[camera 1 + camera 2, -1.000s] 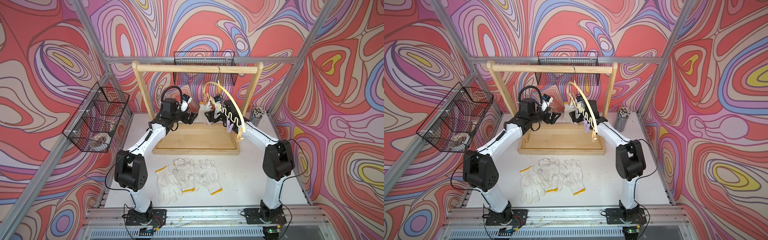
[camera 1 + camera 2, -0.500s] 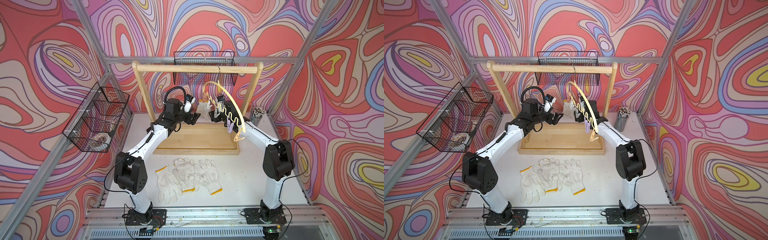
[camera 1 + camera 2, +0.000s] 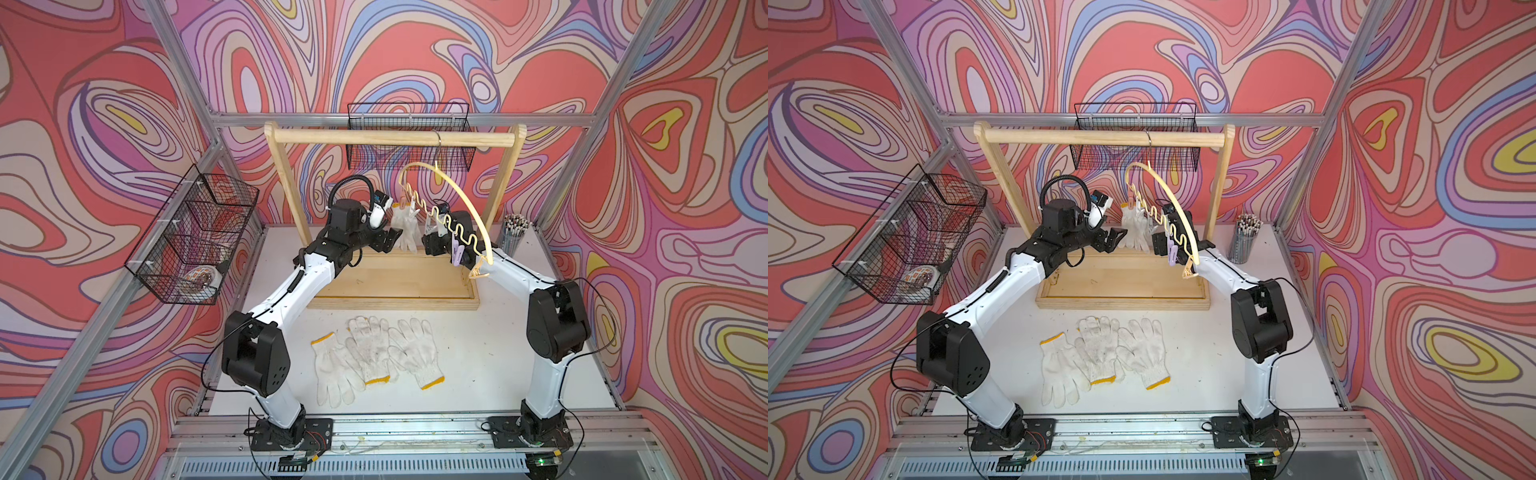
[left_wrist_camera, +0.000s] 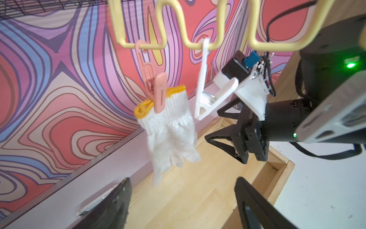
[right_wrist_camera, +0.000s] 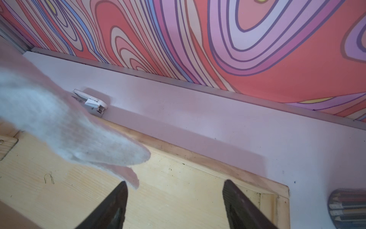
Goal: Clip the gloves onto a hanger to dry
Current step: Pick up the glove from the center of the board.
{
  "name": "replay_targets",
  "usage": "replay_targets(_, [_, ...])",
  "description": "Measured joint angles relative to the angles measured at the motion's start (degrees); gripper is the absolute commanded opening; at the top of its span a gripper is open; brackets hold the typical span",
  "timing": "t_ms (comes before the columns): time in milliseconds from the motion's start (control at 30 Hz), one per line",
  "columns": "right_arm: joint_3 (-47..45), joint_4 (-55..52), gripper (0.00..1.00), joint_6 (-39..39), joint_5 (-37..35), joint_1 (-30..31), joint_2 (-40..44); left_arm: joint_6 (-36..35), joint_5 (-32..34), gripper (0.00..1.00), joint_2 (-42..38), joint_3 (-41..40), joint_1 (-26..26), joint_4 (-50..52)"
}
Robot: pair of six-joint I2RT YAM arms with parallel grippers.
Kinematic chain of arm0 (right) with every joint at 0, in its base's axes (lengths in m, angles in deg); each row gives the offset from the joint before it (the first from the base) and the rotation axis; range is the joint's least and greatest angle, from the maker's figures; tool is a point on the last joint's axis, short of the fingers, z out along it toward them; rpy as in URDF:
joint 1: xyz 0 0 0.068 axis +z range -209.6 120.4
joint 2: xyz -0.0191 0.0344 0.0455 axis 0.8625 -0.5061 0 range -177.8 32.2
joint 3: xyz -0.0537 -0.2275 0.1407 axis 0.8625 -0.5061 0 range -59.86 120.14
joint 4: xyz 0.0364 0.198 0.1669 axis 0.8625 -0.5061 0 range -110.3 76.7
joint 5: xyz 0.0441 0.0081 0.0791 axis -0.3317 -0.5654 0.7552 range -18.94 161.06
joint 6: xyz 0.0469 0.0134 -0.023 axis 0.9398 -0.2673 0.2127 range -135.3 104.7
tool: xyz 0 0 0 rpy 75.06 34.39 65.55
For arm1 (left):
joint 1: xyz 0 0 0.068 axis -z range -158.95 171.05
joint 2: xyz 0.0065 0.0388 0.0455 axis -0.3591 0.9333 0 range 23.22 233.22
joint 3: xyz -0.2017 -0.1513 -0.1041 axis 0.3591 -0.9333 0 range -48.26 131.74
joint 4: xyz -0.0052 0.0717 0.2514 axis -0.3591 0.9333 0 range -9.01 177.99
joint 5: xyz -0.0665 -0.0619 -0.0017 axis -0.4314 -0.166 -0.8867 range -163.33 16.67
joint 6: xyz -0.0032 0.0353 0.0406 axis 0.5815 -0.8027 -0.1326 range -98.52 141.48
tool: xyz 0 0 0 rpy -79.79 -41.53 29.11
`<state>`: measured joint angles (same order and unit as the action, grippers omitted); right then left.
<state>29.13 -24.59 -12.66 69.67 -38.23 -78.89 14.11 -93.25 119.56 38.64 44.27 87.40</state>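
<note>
We find no legible text, label, brand or number in any view. The only marks are a small dark scrawl [image 5: 49, 177] on the wooden base [image 5: 178, 198] at the far middle of the scene, which we cannot read as a character, and a lit green indicator light [image 4: 350, 65] on the right arm [image 4: 326, 49].

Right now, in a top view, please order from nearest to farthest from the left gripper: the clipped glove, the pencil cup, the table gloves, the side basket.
From the left gripper:
1. clipped glove, hanging right beside its open jaws.
2. table gloves, in front, and pencil cup, back right: too close to call.
3. side basket, on the left wall.
</note>
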Motion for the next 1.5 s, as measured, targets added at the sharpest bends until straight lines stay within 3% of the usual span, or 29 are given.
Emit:
replay_targets(233, [-0.4, 0.1, 0.76, 0.2, -0.1, 0.0, 0.0, -1.2, 0.0, 0.84, -1.3, 0.0, 2.1, 0.9])
replay_targets(467, [-6.9, 0.1, 0.75, 0.9, 0.3, 0.0, 2.2, -1.4, 1.1, 0.84, -4.2, -2.2, 2.1, 1.2])
replay_targets(867, [-18.7, -0.1, 0.6, 1.9, 5.9, 0.0, 11.8, 1.6, 5.0, 0.84, -11.0, -15.2, 2.1, 0.0])
replay_targets(1500, [-30.6, -3.8, 0.49, 6.7, 14.3, 0.0, 19.8, 7.8, 9.1, 0.85, -19.7, -27.7, 2.8, -0.6])
